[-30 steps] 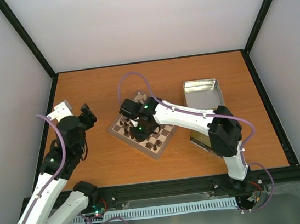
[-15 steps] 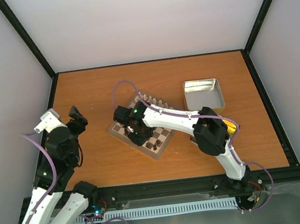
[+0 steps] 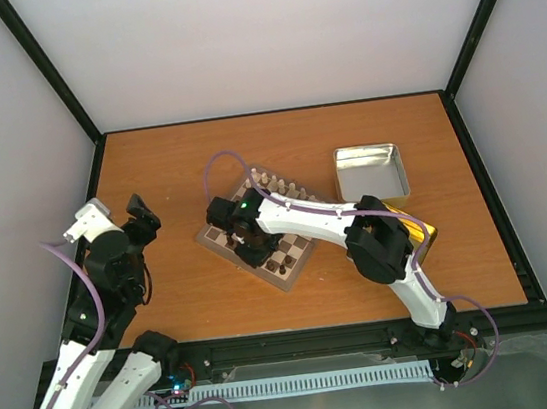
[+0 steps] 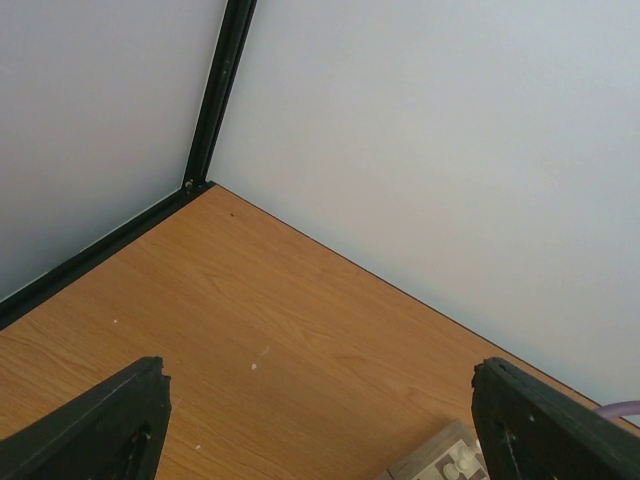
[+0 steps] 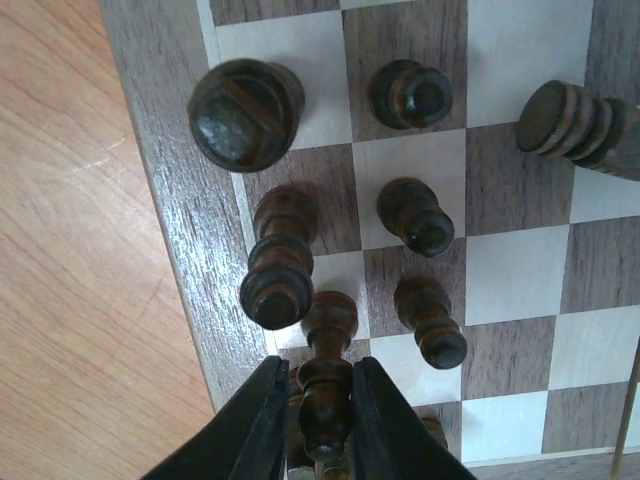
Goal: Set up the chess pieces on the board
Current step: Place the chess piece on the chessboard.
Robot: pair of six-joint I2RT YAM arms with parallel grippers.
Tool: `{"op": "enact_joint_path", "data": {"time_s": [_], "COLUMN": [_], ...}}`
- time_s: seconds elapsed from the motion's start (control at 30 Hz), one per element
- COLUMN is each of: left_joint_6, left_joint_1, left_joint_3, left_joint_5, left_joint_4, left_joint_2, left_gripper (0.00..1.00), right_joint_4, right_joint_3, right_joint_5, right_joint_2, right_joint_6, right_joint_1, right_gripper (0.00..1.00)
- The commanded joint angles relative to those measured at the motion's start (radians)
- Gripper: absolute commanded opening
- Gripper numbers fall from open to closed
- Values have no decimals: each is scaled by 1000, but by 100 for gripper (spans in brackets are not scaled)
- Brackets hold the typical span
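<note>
The board (image 3: 296,260) lies tilted at mid-table, and its rim also shows in the right wrist view (image 5: 175,215). My right gripper (image 3: 241,237) hovers over the board's front corner. In the right wrist view it (image 5: 318,425) is opening around a slim dark chess piece (image 5: 326,385) that stands by the board's rim. Around it stand several dark chess pieces, among them a large one (image 5: 245,112) and a tall one (image 5: 275,265); another (image 5: 575,120) lies on its side. My left gripper (image 3: 142,214) is open and empty over bare table left of the board, fingers (image 4: 90,430) wide apart.
Cream pieces (image 3: 276,182) line the board's far edge, and a corner of the board with cream pieces shows in the left wrist view (image 4: 450,465). An open metal tin (image 3: 370,172) sits right of the board. A yellowish tin (image 3: 420,232) lies mostly under the right arm.
My right gripper has come down over the board's front corner, and is opening around the dark piece. My left arm has pulled back to the left, away from the board.
</note>
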Motion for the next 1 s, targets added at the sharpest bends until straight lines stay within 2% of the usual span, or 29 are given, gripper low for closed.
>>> {"op": "enact_joint_path", "data": {"time_s": [0.0,0.17,0.5,0.7,0.97], "left_joint_6": [-7,-6,-5,-4,0], "left_joint_1": [-2,-2,-2,-2,-2], "left_joint_3": [1,0,-2,-2,0], "left_joint_5": [-12,-10,-6,-2,3], "left_joint_4": [2,2,-1,3,8], "left_joint_2": [2,6,7,12,22], "left_gripper": [84,83,83,83,83], "right_joint_4": [-13,-6,11,9,80], "right_joint_3": [29,35,23,35,3], "right_joint_5": [-13,-41,-38,13,111], "right_joint_2": [4,-23,-25,-67,-147], "right_joint_6": [-5,-2,14,33,94], "right_joint_1": [9,9,8,6,-22], "right_gripper": [22,25,20,32,33]}}
